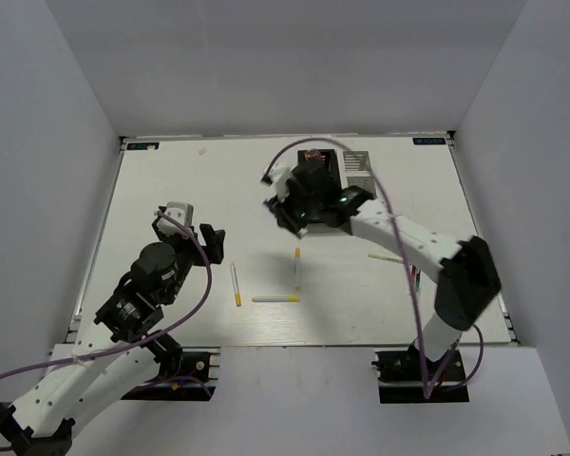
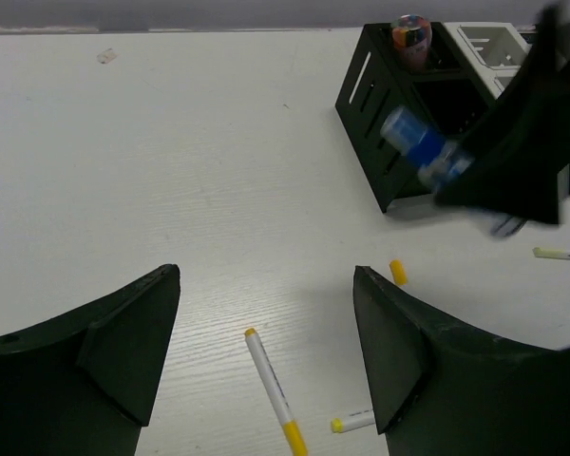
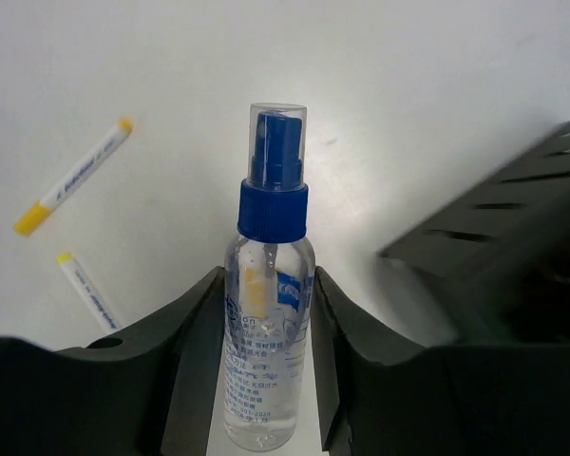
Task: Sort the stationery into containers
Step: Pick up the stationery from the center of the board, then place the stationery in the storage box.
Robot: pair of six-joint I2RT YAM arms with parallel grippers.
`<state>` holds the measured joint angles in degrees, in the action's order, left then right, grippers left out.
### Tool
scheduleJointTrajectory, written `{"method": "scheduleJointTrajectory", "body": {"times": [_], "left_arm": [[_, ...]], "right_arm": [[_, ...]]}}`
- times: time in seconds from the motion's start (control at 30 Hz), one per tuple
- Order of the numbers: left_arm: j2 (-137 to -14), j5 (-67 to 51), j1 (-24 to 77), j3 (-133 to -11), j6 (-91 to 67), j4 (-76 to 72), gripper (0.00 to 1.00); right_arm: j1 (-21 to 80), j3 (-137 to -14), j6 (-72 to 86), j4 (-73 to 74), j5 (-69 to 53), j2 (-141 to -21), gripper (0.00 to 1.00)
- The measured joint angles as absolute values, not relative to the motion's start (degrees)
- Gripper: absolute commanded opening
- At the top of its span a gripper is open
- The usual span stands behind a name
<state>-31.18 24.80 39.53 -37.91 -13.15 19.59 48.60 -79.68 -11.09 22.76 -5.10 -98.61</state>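
right gripper (image 3: 266,290) clamps the blue-capped bottle (image 3: 269,342) beside the slatted wall of the black organizer (image 2: 375,119); left gripper (image 2: 266,275) gapes empty (white pen (image 2: 271,385) beneath), open table (image 2: 152,161) leftward.

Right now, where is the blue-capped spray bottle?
The spray bottle is clamped in the right gripper, held close beside the black organizer, toward the far side of the table, about at the centre in the top view.
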Motion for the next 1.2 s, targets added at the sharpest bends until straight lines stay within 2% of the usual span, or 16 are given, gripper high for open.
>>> {"method": "scheduleJointTrajectory", "body": {"times": [0.17, 0.33, 0.47, 0.73, 0.97, 1.2], "left_arm": [[-34.06, 22.44, 39.53, -37.91, -12.86, 19.07, 0.85], [-39.05, 19.84, 39.53, -37.93, -12.67, 19.46, 0.85], [-41.87, 17.96, 39.53, -37.93, -12.51, 20.01, 0.85], [-42.33, 16.67, 39.53, -37.93, -12.49, 20.14, 0.85], [-42.37, 16.43, 39.53, -37.93, -12.23, 20.14, 0.85], [-43.68, 16.4, 39.53, -37.93, -12.01, 20.16, 0.85]], "right_arm": [[40.27, -79.07, -11.2, 16.71, -6.37, -85.38, 0.0], [32.67, -73.14, -13.52, 5.67, -7.9, -81.08, 0.0], [26.04, -67.92, -16.32, -3.18, -9.39, -84.64, 0.0], [17.32, -67.64, -18.28, -12.86, -15.27, -94.52, 0.0], [13.8, -71.79, -18.26, -18.15, -19.68, -97.67, 0.0], [11.25, -76.27, -19.05, -22.61, -23.22, -106.24, 0.0]]}}
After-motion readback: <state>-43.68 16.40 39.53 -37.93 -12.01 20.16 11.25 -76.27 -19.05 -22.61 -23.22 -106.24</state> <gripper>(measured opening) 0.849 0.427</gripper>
